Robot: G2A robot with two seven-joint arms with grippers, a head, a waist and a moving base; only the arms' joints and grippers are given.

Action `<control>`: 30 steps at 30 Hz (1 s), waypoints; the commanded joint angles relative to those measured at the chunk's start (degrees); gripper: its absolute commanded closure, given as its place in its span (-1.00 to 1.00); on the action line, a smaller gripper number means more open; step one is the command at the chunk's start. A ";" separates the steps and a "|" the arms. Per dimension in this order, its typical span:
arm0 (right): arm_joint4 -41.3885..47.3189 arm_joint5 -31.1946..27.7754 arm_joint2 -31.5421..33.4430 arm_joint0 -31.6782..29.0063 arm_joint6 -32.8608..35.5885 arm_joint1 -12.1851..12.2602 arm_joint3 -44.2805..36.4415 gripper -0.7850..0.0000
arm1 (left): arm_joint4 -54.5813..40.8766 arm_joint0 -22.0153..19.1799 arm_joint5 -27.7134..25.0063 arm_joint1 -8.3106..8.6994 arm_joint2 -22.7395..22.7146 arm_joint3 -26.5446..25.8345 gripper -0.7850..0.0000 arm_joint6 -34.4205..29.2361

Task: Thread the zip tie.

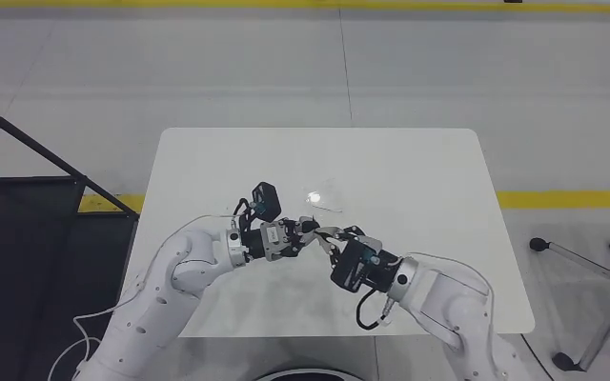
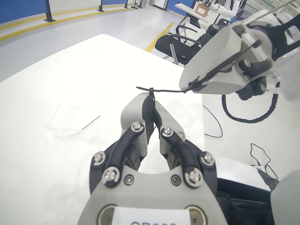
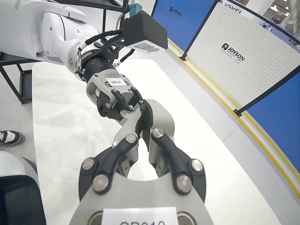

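A thin black zip tie (image 2: 168, 91) is stretched in the air between my two grippers, above the near middle of the white table (image 1: 429, 190). My left gripper (image 2: 150, 101) is shut on the tie at its small head block, and a short end pokes out past the head. My right gripper (image 2: 194, 86) is shut on the strap a little farther along. The rest of the strap runs back along its finger. In the top view the left gripper (image 1: 303, 230) and the right gripper (image 1: 330, 240) meet tip to tip. The right gripper (image 3: 143, 120) almost touches the left one (image 3: 131, 105).
A clear shallow tray (image 2: 70, 120) lies flat on the table beyond the grippers, with another thin black tie (image 2: 84, 126) in it. The same tray (image 1: 324, 198) glints near the table's middle. A black chair (image 2: 178, 47) and loose cables (image 2: 260, 155) lie past the table's edge.
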 commanded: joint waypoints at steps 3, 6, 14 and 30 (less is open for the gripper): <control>-0.48 0.94 -0.53 0.44 0.53 -0.02 0.15 1.00 | 0.09 -0.10 -0.20 0.04 0.12 -0.05 1.00 0.12; -1.01 1.75 -0.82 0.69 0.95 -0.03 0.26 1.00 | 0.22 -0.14 -0.28 0.06 0.18 -0.06 1.00 0.19; -1.14 3.27 -1.81 1.55 1.58 -0.13 0.98 1.00 | 0.39 -0.20 -0.50 0.16 0.10 0.25 1.00 0.85; 14.65 -5.35 4.48 -1.38 0.28 0.98 7.44 -1.00 | 1.10 1.03 0.55 0.27 -1.54 -0.40 1.00 6.06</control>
